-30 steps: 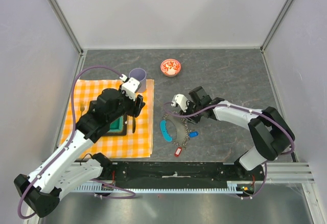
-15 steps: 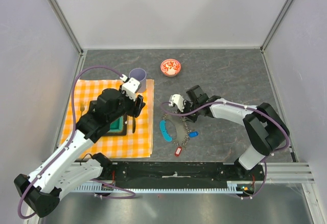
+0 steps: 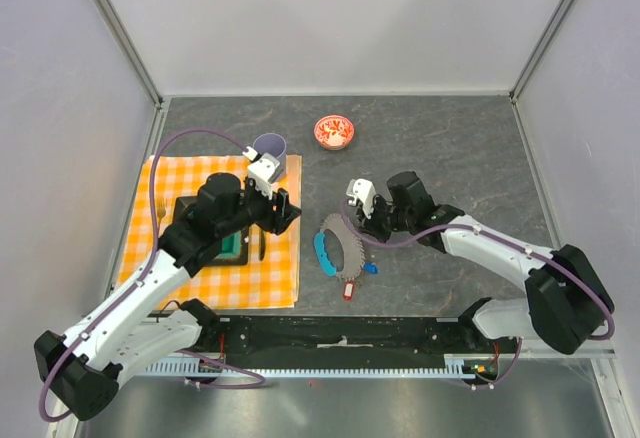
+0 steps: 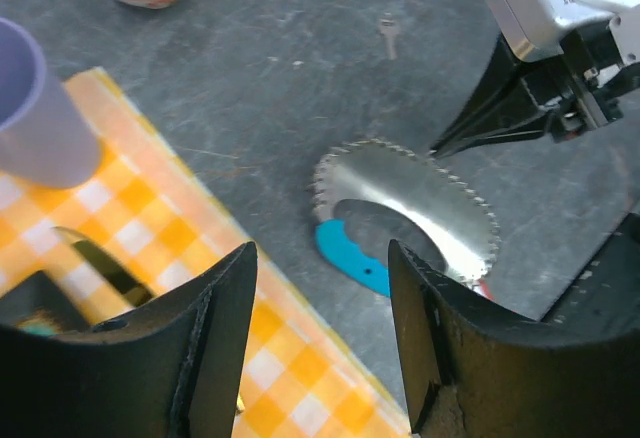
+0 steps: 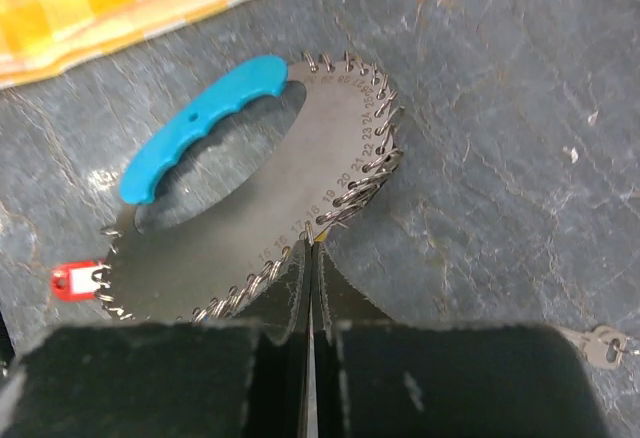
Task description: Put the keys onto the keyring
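The keyring is a flat grey metal crescent edged with small numbered wire loops, with a light-blue plastic piece. It lies on the dark table right of the checked cloth. My right gripper is shut on its toothed right edge, by the loops marked 17 and 18 in the right wrist view. A red tag and a blue tag show at its near edge. One loose key lies beyond it, also in the right wrist view. My left gripper is open over the cloth's right edge.
A lilac cup stands at the far corner of the orange checked cloth. A small red patterned bowl sits behind. A table knife, a fork and a green block lie on the cloth.
My right gripper has moved up while shut on the keyring's edge, and the keyring has shifted with it. My left gripper has moved right to the cloth's edge.
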Controlling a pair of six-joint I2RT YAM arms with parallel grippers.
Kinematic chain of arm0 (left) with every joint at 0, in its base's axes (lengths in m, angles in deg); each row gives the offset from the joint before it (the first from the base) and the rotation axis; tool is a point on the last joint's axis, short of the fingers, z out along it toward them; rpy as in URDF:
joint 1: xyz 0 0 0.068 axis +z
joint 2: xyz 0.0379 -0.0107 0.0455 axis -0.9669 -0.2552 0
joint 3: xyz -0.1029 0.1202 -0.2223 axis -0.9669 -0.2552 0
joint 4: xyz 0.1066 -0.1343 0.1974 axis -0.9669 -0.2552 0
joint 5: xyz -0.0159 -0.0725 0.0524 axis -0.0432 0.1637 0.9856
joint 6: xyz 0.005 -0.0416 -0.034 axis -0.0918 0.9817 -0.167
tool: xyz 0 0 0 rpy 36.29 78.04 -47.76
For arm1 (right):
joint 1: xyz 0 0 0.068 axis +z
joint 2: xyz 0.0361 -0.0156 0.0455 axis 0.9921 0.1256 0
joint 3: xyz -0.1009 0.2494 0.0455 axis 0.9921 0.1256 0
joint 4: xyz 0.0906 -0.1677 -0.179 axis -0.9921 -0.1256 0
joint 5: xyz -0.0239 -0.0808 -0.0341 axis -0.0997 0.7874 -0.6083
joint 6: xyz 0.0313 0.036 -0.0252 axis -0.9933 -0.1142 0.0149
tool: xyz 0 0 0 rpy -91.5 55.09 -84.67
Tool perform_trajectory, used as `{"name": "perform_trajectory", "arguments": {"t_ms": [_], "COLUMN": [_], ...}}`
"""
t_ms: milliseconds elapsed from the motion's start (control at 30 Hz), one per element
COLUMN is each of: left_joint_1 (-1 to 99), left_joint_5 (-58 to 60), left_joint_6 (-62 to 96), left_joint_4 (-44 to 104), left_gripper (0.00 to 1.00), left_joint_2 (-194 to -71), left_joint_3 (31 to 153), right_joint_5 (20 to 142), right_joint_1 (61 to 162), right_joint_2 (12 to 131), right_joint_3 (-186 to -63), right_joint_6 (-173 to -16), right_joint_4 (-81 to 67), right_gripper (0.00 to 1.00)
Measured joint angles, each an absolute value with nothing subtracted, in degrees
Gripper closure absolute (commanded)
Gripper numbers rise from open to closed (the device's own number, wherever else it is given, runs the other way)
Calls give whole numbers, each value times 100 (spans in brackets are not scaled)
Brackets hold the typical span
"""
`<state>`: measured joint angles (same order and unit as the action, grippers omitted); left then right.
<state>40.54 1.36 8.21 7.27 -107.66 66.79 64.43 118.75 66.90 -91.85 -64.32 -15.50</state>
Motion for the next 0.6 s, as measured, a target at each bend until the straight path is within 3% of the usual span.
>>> {"name": "perform_trajectory", "arguments": {"t_ms": [333, 600], "left_joint_1": [4052, 4050], "left_joint_5": [-819, -1438], "left_joint_6": [1838, 1868], "left_joint_4": [2895, 4292], "left_gripper": [39, 38], "left_joint_2": [-10314, -10362], "left_joint_3": [4961, 4911], "right_joint_5": [6021, 5606], "right_joint_1": [11884, 11890], "right_joint_2": [5673, 4823], "right_joint_3": [-8653, -8691], "right_joint_6": [-7127, -7438], "right_joint_4": [-235, 533], "right_gripper": [100, 100]}}
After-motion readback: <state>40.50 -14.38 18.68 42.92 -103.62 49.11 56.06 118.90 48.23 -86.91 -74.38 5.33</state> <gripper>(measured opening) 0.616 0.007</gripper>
